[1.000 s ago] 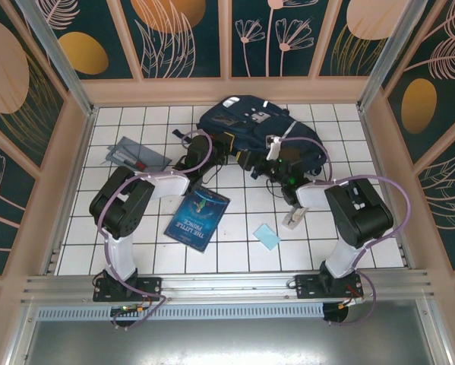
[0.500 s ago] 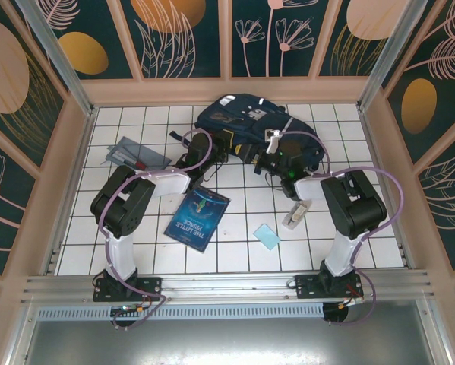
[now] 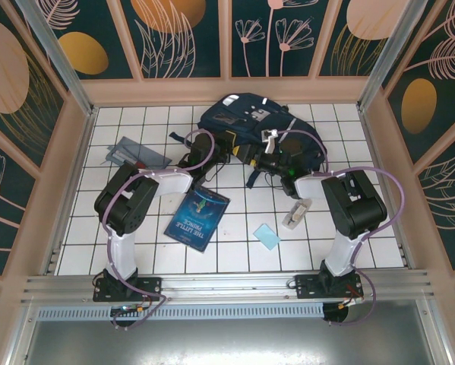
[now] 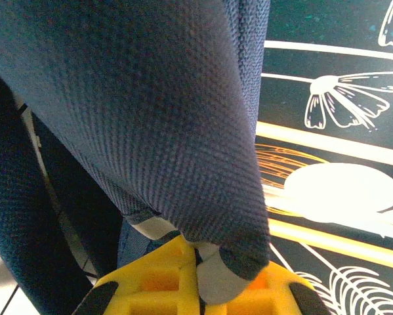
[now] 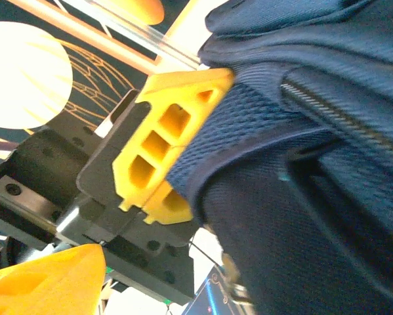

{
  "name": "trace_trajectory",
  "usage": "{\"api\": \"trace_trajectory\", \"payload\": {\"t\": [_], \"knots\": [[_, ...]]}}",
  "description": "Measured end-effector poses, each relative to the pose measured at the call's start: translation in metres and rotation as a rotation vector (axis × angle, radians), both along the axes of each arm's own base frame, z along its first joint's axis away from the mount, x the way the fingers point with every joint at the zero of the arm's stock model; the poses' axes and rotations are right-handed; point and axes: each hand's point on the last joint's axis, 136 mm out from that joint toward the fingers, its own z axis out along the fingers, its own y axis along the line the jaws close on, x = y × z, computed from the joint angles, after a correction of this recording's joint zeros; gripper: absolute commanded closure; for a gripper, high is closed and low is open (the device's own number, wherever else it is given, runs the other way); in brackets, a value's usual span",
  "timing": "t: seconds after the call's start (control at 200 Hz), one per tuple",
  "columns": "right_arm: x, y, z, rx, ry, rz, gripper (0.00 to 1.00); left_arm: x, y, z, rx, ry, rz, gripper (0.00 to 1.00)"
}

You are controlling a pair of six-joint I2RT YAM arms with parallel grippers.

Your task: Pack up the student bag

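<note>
Student bag (image 3: 246,125): crumpled navy woven fabric, upper centre of the white-tiled bench (image 3: 235,255).
Left gripper (image 4: 203,279): yellow hollow-celled jaws clamped on the bag's grey-edged fold.
Right gripper (image 3: 266,156): against the bag; cannot tell whether jaws are apart.

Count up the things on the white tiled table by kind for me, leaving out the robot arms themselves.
Navy backpack: 1
Flat grey pouch: 1
Blue book: 1
Small light-blue flat piece: 1
Small white object, too small to identify: 1
Total: 5
</note>
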Motion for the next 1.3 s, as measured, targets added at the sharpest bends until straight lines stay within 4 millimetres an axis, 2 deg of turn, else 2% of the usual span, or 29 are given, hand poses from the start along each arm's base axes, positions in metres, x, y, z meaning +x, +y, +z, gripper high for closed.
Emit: {"api": "trace_trajectory", "payload": {"t": [0.14,0.35,0.555,0.646,0.726,0.766,0.771,0.791,1.141,1.301], "knots": [[-0.006,0.004,0.002,0.009,0.018,0.026,0.24,-0.002,-0.003,-0.004,0.004,0.006,-0.009,1.00],[-0.011,0.001,0.019,0.012,0.007,0.021,0.26,-0.003,-0.007,-0.003,-0.004,0.007,-0.026,1.00],[-0.009,-0.005,0.012,-0.008,0.024,-0.017,0.36,-0.006,-0.012,-0.001,-0.011,0.007,-0.042,1.00],[-0.008,-0.006,0.011,-0.011,0.028,-0.030,0.51,-0.006,-0.013,-0.001,-0.011,0.007,-0.043,1.00],[-0.005,-0.008,0.009,-0.013,0.033,-0.043,0.71,-0.006,-0.013,-0.001,-0.011,0.007,-0.043,1.00],[-0.004,-0.009,0.008,-0.012,0.044,-0.052,0.86,-0.006,-0.013,-0.001,-0.011,0.007,-0.042,1.00],[-0.004,-0.009,0.008,-0.013,0.044,-0.053,0.92,-0.006,-0.013,-0.001,-0.011,0.007,-0.043,1.00],[-0.004,-0.009,0.007,-0.013,0.045,-0.056,1.00,-0.006,-0.013,-0.001,-0.011,0.007,-0.042,1.00],[-0.003,-0.015,-0.007,-0.053,0.074,-0.078,1.00,-0.005,-0.011,-0.005,-0.002,0.010,-0.038,1.00],[-0.009,-0.024,-0.023,-0.161,0.087,-0.070,1.00,-0.006,-0.013,-0.014,0.022,0.015,-0.067,1.00]]}}
